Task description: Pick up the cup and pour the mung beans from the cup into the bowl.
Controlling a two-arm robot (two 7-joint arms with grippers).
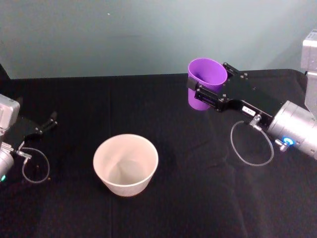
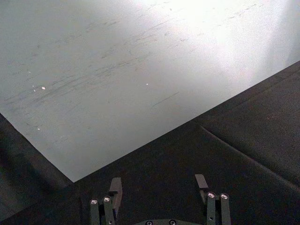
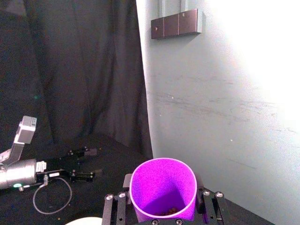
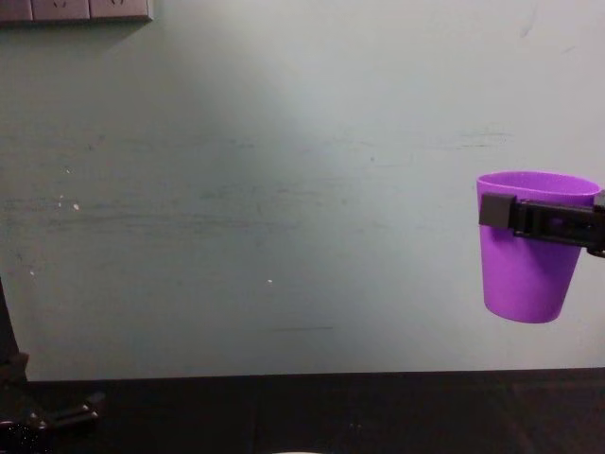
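- Right tool (image 1: 208, 78) is clenched on the cup (image 1: 206, 84). One finger is on each side, just under the rim.
- Cup is up in the air, upright, at the far right, well apart from the bowl (image 1: 126, 163).
- Bowl sits on the black counter (image 1: 198, 208) near the middle. I can't see anything in it.
- A few beans (image 3: 169, 212) show at the bottom of the cup.
- Cup looks like light, thin, smooth plastic, so it's prob. slippery.
- It gets thinner toward the bottom, so a hold high up is good. I think it can't slide down thru the fingers there.
- Squeeze too hard & the side may bend. It's not likely to break tho.
- Beans are small & round. I think they'll roll out fast, so tip slow.
- Left tool (image 1: 47, 123) is released, holding nothing, low at the left.
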